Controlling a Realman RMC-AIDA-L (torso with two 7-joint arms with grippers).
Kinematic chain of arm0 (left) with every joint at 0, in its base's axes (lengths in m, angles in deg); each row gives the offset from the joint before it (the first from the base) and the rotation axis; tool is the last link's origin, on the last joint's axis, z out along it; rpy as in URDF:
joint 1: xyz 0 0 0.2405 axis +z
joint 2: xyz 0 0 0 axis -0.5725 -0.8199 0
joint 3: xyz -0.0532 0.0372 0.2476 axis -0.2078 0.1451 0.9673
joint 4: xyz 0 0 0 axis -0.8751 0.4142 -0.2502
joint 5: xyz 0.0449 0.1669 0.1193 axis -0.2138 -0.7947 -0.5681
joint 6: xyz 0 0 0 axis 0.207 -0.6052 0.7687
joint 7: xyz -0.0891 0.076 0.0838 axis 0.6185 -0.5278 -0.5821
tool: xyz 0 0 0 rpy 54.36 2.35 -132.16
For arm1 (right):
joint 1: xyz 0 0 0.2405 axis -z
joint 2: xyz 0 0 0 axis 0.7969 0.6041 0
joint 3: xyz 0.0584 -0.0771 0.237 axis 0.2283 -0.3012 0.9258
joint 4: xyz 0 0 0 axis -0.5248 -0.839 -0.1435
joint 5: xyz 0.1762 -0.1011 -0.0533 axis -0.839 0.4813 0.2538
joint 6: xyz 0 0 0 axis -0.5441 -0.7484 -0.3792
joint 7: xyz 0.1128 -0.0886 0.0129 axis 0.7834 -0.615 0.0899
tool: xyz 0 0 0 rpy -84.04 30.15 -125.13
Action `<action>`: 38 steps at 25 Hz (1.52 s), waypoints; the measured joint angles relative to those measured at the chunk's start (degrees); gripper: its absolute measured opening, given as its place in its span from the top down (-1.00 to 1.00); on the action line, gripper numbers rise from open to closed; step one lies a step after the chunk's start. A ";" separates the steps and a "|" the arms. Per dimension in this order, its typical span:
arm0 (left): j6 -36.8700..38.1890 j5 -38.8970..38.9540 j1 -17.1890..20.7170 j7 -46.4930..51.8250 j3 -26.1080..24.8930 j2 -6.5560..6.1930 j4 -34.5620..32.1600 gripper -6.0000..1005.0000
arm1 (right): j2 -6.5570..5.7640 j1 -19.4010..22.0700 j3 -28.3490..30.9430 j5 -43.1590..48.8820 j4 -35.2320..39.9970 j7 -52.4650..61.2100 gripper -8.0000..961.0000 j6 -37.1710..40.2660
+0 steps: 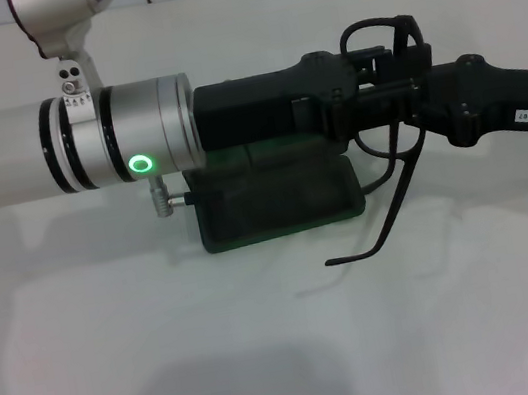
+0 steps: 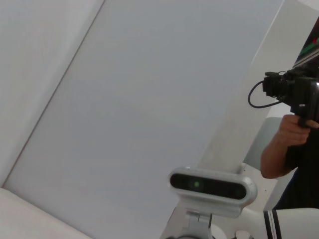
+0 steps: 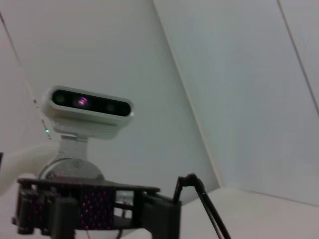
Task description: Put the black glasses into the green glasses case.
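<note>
— Black wire frames: we count one pair, the black glasses (image 1: 382, 86), held up in the air at about 2 o'clock in the head view, with one temple arm hanging down toward 5 o'clock and ending above the white counter (image 1: 290, 355).

— And cases?

— One, the green glasses case (image 1: 280, 200), lying open on the counter just below centre. Its far half is hidden behind the left arm (image 1: 122, 135), which crosses in front of it from 9 o'clock.

— Which claw has the glasses?

— We count two claws. The left claw (image 1: 368, 89) and the right claw (image 1: 404, 93) meet at the frames, and only the right seems closed on them, the left being part open, though black against black makes the fingertips hard for us to separate.

— Do the wrist views help?

— Little. The right wrist view shows one thin black temple (image 3: 209, 209), cut off at the edge, and the left wrist camera (image 3: 87, 112). The left wrist view shows walls and a person (image 2: 291, 144) holding a camera.
</note>
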 joint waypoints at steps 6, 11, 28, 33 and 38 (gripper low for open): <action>0.03 -0.51 0.00 0.01 0.12 0.00 0.00 -0.12 | -0.29 -0.01 0.03 -0.02 0.17 0.30 0.75 1.04; 2.91 -0.56 1.04 -0.39 0.10 -0.54 -0.03 -0.12 | -0.80 0.37 0.89 -0.38 0.23 0.30 0.75 1.32; -2.38 -13.70 4.20 -1.73 1.33 0.45 -0.96 -0.12 | 1.17 -0.76 10.84 -0.69 5.43 0.04 0.75 11.32; 3.23 -7.40 3.24 -2.51 5.68 0.31 -1.39 -0.12 | 1.30 -2.06 10.34 -0.61 3.51 -0.20 0.75 8.49; 7.82 -3.66 4.82 -3.93 5.34 -0.07 -4.56 -0.12 | 1.25 -2.17 7.79 -0.26 2.42 -0.03 0.75 6.20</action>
